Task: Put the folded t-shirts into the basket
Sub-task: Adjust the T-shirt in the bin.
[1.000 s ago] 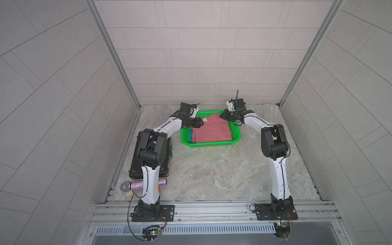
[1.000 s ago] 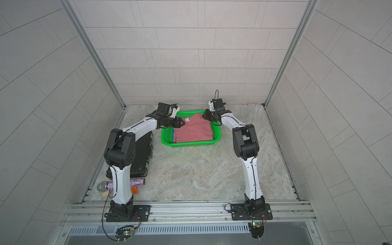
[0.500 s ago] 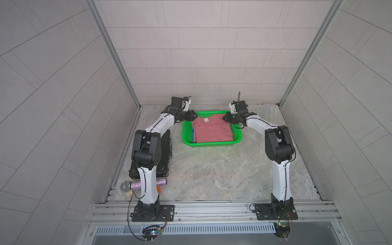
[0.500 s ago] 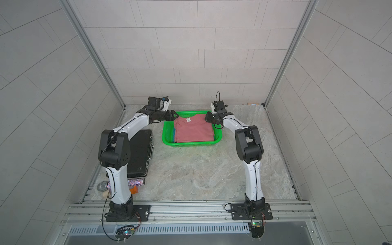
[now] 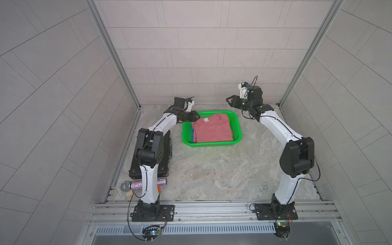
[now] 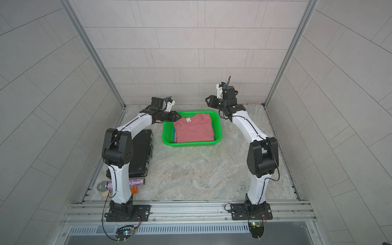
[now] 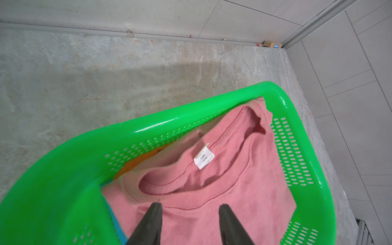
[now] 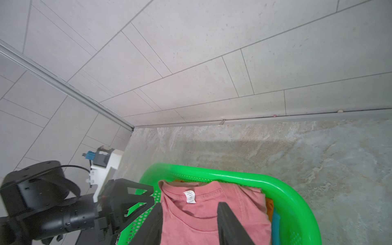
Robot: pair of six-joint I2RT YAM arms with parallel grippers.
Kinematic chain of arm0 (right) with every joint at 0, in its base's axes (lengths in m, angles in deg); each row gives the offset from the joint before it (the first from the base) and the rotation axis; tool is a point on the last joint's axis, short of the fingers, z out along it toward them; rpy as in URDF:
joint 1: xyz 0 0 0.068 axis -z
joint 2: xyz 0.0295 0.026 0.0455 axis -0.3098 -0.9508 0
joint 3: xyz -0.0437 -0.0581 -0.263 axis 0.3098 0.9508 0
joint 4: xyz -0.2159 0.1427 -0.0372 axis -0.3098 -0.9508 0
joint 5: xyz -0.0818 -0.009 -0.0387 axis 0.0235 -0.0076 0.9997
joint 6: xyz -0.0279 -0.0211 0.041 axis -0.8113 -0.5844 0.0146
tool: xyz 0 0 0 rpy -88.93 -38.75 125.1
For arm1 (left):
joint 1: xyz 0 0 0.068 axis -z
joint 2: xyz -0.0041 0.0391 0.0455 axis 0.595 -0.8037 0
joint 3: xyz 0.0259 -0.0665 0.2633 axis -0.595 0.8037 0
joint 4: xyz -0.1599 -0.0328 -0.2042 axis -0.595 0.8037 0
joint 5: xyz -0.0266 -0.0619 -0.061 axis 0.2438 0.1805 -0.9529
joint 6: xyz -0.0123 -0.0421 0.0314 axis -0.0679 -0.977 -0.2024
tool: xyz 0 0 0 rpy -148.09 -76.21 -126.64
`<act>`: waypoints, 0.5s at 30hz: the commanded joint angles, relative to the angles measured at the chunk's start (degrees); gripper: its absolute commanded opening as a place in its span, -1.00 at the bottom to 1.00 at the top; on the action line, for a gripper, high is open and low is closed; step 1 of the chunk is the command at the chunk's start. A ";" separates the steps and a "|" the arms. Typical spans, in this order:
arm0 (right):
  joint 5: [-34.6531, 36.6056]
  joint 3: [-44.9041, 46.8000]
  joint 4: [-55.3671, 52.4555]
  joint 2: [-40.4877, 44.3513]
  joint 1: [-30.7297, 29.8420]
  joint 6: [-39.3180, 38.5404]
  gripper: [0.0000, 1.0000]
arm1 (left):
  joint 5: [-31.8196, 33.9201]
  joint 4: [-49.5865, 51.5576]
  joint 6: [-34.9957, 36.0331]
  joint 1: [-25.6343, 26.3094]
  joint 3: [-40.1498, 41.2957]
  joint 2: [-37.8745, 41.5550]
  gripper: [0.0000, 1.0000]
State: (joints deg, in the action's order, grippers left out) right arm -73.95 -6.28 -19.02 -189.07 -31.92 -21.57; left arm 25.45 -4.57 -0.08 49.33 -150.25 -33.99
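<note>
Three tees (image 5: pixel 212 130) lie stacked in the basket (image 5: pixel 210 144); left gripper (image 5: pixel 198 116) and right gripper (image 5: pixel 227 99) are both released, holding nothing.

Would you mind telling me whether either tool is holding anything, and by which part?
Nothing is held: the left tool and right tool both stand open with empty jaws; the pink t-shirt lies in the basket.

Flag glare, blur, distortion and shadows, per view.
Left wrist: glare streaks on the basket rim, near rim soft, left fingers dark silhouettes. Right wrist: broad soft shadow on the table behind the basket, rim highlight too. Both top views: sharp, evenly lit, walls splayed by the wide angle.
</note>
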 commanded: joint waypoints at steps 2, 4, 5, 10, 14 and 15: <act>0.52 5.21 -2.24 4.29 0.07 -0.78 -0.08 | -1.49 0.85 -0.48 1.15 -3.06 -3.74 -0.08; 1.09 6.81 -2.99 6.56 0.15 -1.08 -0.07 | -1.48 1.52 -0.66 1.59 -5.08 -5.72 -0.07; 1.58 7.77 -3.39 7.54 0.22 -1.05 -0.05 | -1.31 2.12 -0.24 1.86 -6.55 -6.95 -0.06; 5.64 14.12 -3.25 14.30 0.68 -1.35 0.20 | 0.73 3.20 0.60 2.59 -9.75 -9.71 -0.03; 11.61 17.75 -4.75 21.34 0.77 -4.27 1.00 | 0.64 3.40 0.41 3.00 -8.33 -5.68 0.03; 13.20 18.29 -5.74 23.07 0.73 -5.17 1.00 | 0.54 3.80 0.27 3.04 -8.14 -4.01 0.03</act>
State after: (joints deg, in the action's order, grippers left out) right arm -66.56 11.79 -23.72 -172.02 -31.24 -23.93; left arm 26.30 -1.99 -0.08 52.04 -158.29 -42.93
